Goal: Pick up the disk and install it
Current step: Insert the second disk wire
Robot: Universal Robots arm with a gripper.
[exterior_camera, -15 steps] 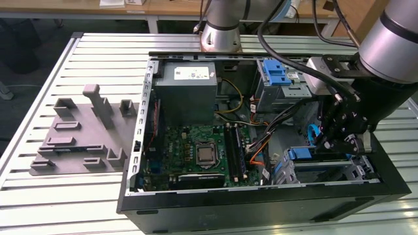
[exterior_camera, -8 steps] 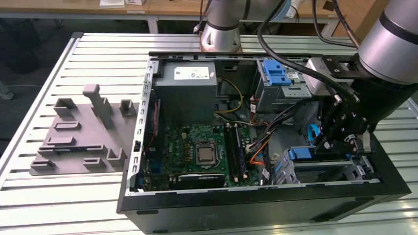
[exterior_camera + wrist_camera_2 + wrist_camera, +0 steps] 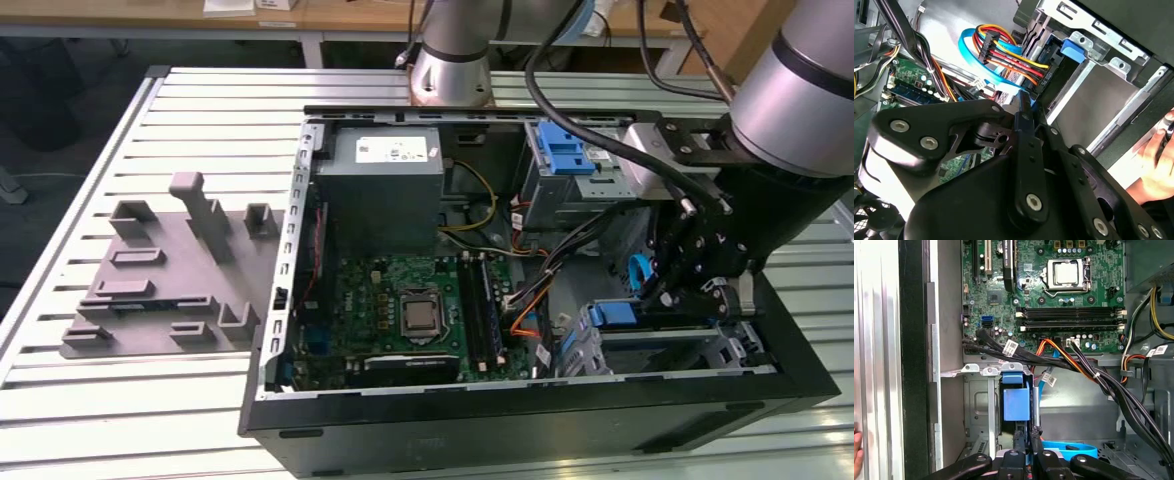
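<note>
Inside the computer case (image 3: 400,420), at the exterior view's right, we see the gripper (image 3: 1026,437) low in the drive bay (image 3: 979,410), fingers nearly closed on the blue edge of the disk (image 3: 1016,402), which stands on edge in the bay. Risk: cables (image 3: 1094,375) running close by could snag, or the disk could jam if tilted. Disk body largely hidden; seating depth unclear. A hand (image 3: 1156,165) rests just outside the case.
</note>
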